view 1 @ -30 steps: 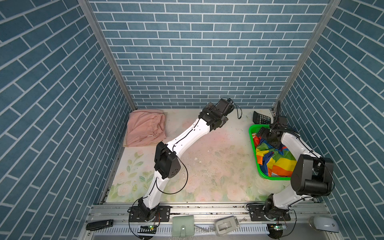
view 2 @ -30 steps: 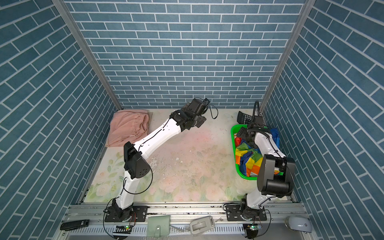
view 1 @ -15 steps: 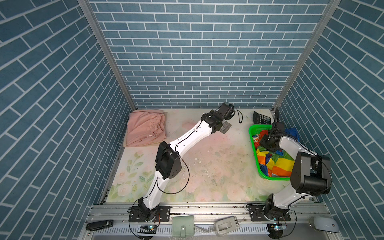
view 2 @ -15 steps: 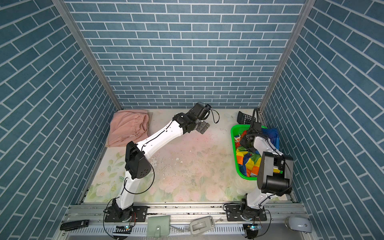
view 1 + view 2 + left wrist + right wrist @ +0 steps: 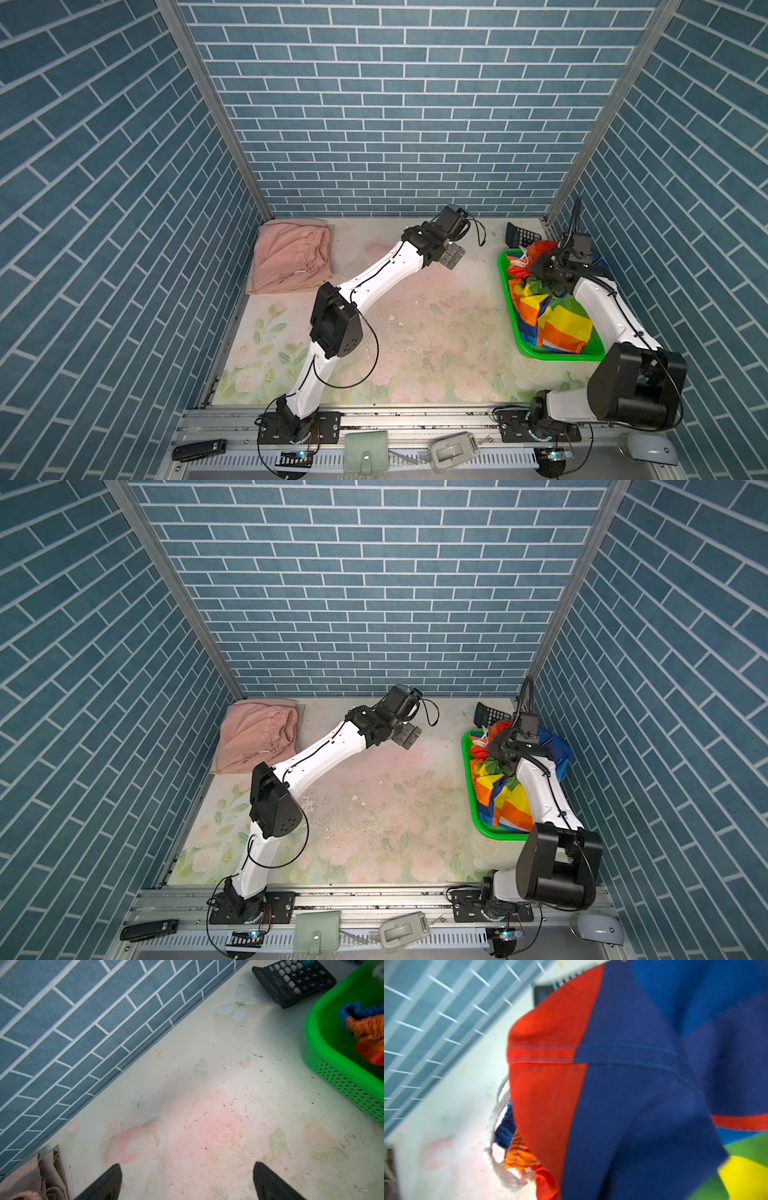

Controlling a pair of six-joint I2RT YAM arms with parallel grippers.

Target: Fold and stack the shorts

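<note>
Floral tabletop (image 5: 415, 332), blue brick walls (image 5: 395, 124): the rainbow shorts (image 5: 552, 328) lie bunched lengthwise in the green basket (image 5: 552, 356) at the right edge, with the right gripper (image 5: 537, 272) clamped tight on their far end, looks like. The left gripper (image 5: 451, 255) hangs wide open, empty, well off to their left, so the right arm's closer.

White arms (image 5: 374, 278) — black joints (image 5: 334, 328)

Right pincer (image 5: 539, 272) tips out of sight behind blurred rainbow shorts (image 5: 623, 1095)
</note>
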